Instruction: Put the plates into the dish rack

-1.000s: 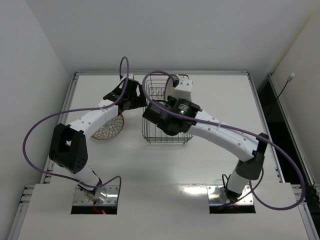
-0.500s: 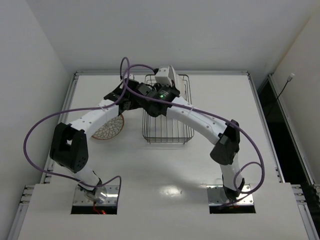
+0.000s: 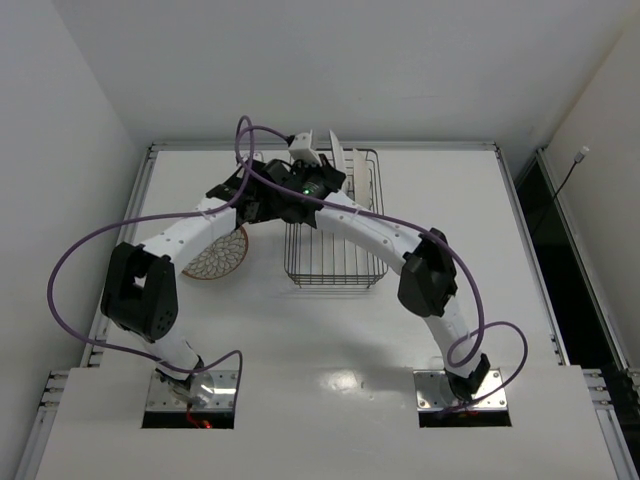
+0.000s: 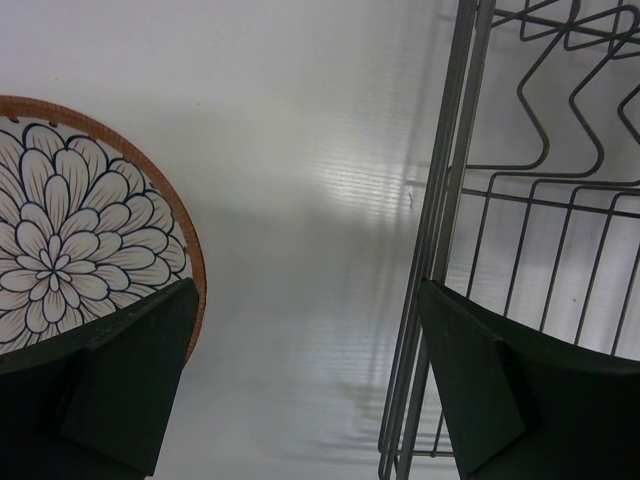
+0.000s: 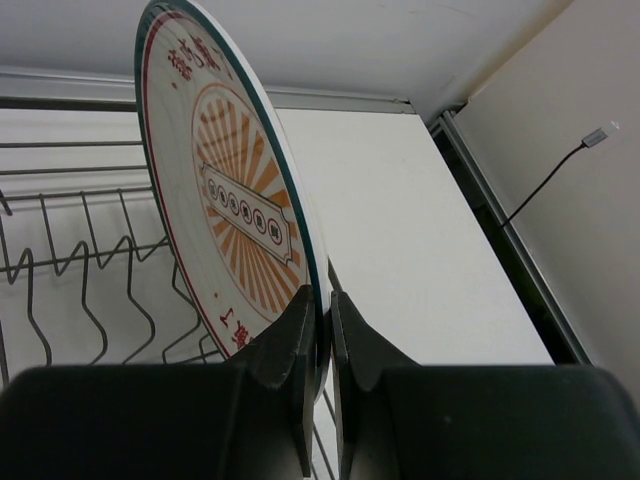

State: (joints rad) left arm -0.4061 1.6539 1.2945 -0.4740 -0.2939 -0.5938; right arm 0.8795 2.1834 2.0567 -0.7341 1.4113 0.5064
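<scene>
Currently, we hold the sunburst plate (image 5: pixel 235 200) by its lower rim. The right gripper (image 5: pixel 322 300) is pinched tight on the edge, and the plate rises upright above the fingers. We judge that it is carried on edge so that it can be lowered edge-first into a slot of the dish rack (image 3: pixel 335 260), below and left of this claw. The left gripper (image 4: pixel 305 350) is spread wide and empty over the table (image 4: pixel 300 150). The petal plate (image 4: pixel 70 250) lies flat to its left and the rack wall stands to its right.
</scene>
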